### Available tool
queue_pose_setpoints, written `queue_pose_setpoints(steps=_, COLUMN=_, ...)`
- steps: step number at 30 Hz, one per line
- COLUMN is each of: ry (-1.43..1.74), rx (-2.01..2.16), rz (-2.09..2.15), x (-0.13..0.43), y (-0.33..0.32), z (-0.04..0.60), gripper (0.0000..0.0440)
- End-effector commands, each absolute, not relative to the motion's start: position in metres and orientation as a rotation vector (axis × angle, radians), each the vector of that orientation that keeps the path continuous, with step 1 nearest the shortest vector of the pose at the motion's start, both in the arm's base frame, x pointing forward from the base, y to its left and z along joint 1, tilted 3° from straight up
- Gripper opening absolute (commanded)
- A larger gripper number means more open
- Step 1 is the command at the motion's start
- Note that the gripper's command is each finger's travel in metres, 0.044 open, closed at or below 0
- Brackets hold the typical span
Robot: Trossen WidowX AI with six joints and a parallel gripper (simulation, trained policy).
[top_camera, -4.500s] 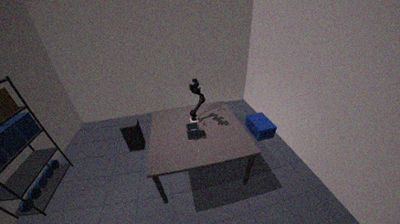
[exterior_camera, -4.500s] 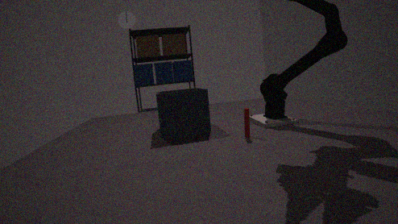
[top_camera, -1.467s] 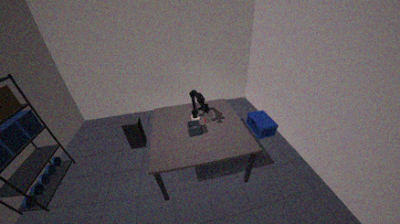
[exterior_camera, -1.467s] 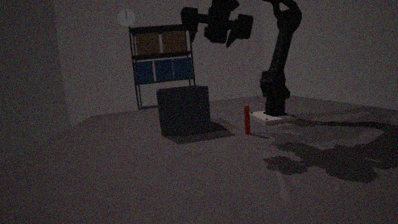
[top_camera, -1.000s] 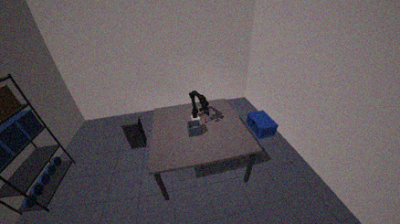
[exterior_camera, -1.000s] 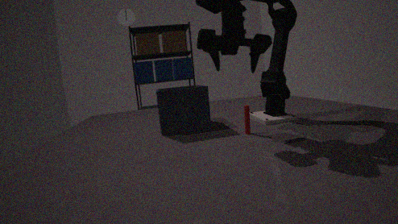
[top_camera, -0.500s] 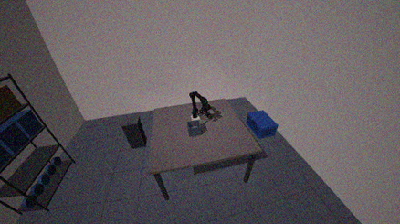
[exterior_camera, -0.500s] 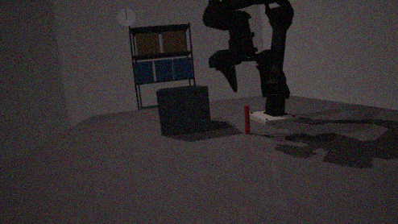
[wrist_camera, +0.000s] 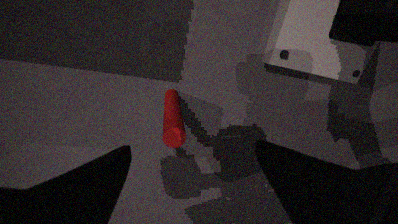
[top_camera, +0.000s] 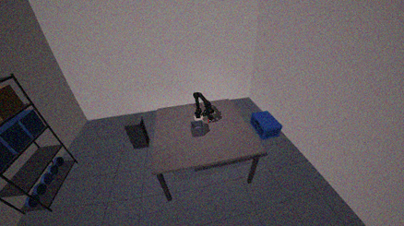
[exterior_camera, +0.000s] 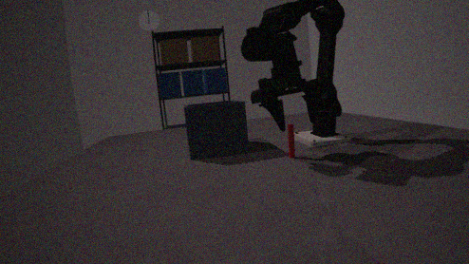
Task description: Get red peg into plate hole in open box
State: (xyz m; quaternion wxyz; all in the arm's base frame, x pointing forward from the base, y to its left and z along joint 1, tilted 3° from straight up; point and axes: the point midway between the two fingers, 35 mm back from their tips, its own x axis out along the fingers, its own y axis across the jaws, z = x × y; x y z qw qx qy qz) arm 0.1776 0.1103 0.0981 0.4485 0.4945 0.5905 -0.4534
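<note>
So the red peg is standing upright on the desk, out toward the desk's far edge in the top view, the one nearest the pale back wall. The box is near it but apart, and there's a strip of bare desktop between the two in the exterior view. The arm's white base plate is on the other side of the peg, also with a gap.

The gripper is spread wide with nothing in it. In the wrist view its two dark fingertips sit well apart, with the peg showing ahead of the opening and closer to the left fingertip in the picture. Neither seems to touch it.

Elbow room: the widest run of desktop goes from the box to the near edge and its two near corners in the top view. The far edge is a lot closer to the arm. The blue crate is on the floor beyond the right edge, off the desk completely. I can't see inside the box well enough to make out the hole.
</note>
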Motion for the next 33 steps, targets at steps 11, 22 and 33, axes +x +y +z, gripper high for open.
queue_pose_setpoints(steps=11, ry=1.448, rx=1.169, rz=-1.123, x=0.177, y=0.104, z=0.064, gripper=0.0343)
queue_pose_setpoints(steps=22, ry=1.449, rx=1.133, rz=-1.067, x=0.188, y=0.106, z=0.059, gripper=0.0071)
queue_pose_setpoints(steps=33, ry=1.444, rx=1.202, rz=-0.948, x=0.200, y=0.112, z=0.087, gripper=0.0000)
